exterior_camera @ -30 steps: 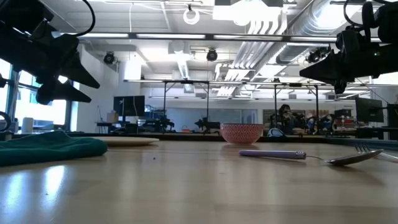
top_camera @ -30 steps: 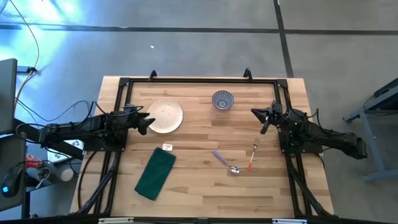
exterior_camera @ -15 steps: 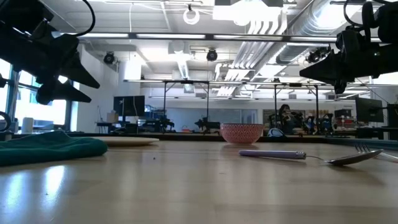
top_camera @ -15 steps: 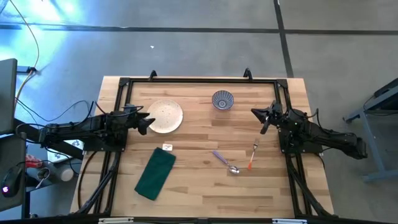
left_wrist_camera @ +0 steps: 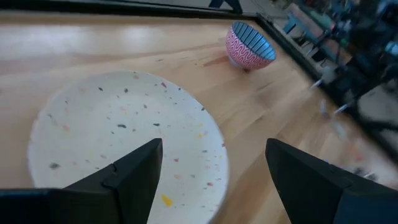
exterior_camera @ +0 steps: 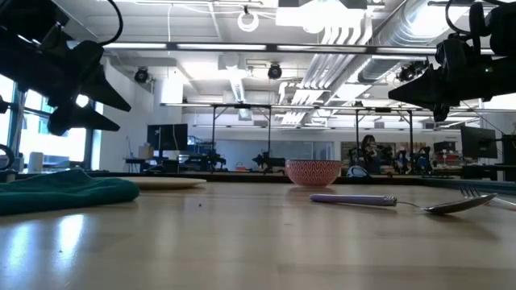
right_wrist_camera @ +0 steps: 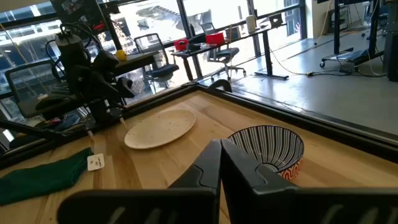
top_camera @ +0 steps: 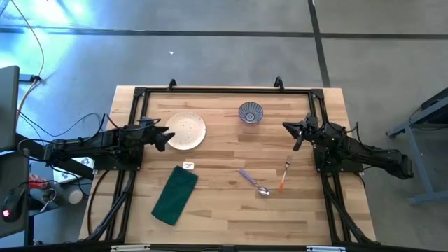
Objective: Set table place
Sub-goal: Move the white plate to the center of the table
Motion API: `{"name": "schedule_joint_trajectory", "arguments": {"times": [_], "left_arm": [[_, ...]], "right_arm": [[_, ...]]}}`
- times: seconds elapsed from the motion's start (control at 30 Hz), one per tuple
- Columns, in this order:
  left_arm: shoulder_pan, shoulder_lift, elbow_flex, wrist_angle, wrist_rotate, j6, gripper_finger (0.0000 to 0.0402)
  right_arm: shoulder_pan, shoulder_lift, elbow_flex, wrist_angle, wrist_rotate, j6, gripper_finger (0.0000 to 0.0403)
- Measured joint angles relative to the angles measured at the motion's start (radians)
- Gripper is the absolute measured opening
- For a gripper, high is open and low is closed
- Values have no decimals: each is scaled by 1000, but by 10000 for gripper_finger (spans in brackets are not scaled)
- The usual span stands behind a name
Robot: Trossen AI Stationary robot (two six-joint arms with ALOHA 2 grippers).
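One plate point(top_camera: 186, 131), one bowl point(top_camera: 250, 112), one spoon point(top_camera: 253, 183), one fork point(top_camera: 283, 175) and one napkin point(top_camera: 175, 194) are lying on the worktop point(top_camera: 224, 150). The left hand point(top_camera: 162, 137) is hovering spread beside the plate; the right hand point(top_camera: 292, 136), pressed together, is hanging short of the bowl.

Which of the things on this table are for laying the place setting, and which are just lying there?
For the job:
- cream plate
- blue patterned bowl
- lilac-handled spoon
- orange-handled fork
- green napkin

Just lying about:
- small white tag, beside the napkin
- cables on the floor, off the table
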Motion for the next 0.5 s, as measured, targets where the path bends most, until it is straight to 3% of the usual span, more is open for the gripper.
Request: {"name": "schedule_joint_trajectory", "arguments": {"times": [0.17, 0.33, 0.5], "left_arm": [[0, 0, 0, 4, 15, -158, 276], [0, 0, 0, 4, 22, -195, 276], [0, 0, 0, 15, 13, -268, 276]], "right_arm": [[0, 0, 0, 0, 0, 0, 0], [-2, 0, 0, 0, 82, -89, 0], [-2, 0, 0, 0, 95, -112, 0]]}}
